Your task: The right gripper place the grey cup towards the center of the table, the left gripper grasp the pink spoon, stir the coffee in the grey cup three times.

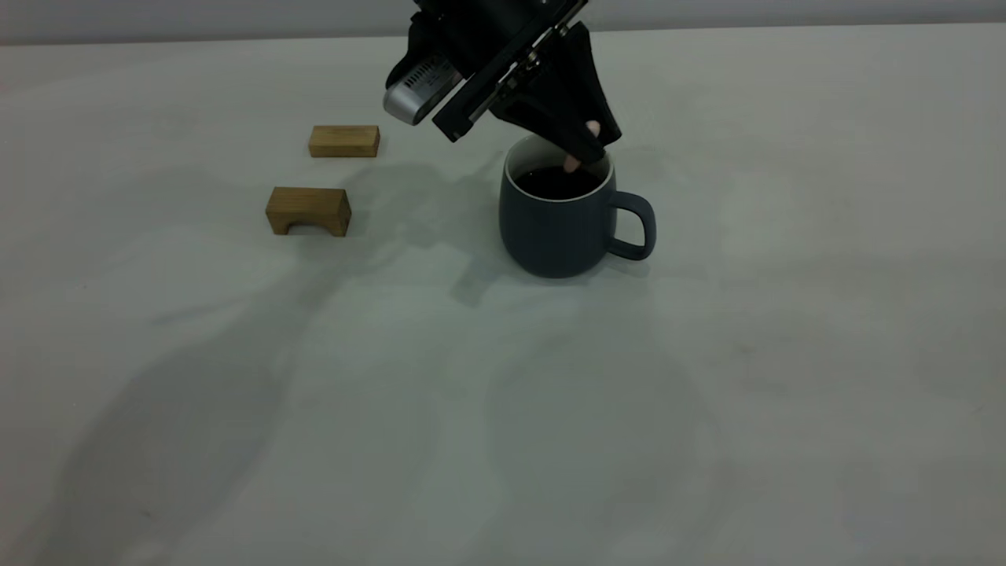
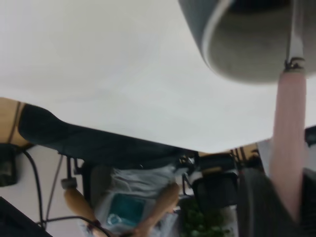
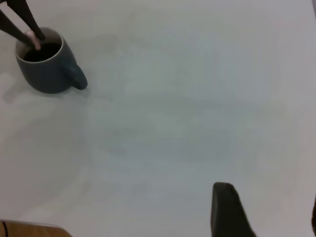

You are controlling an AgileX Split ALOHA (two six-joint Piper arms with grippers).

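Pale grey-white, faintly smudged, the table [image 1: 707,409] runs back to a plain wall; no writing can be read anywhere. Near its centre stands the grey cup [image 1: 562,228], handle toward the right arm's side, holding dark coffee [image 1: 559,184]. Above its rim the left gripper [image 1: 588,145] is clenched on the pink spoon [image 1: 581,153], which dips into the cup. Two wooden blocks [image 1: 308,210] lie apart beside it. Of the right gripper [image 3: 264,212], well away from the cup, I cannot tell the state.

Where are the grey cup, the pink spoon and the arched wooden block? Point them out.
grey cup [image 1: 550,236], exterior view, front of its outer wall.
pink spoon [image 2: 288,143], left wrist view, middle of its pink handle.
arched wooden block [image 1: 308,206], exterior view, its front face above the arch.
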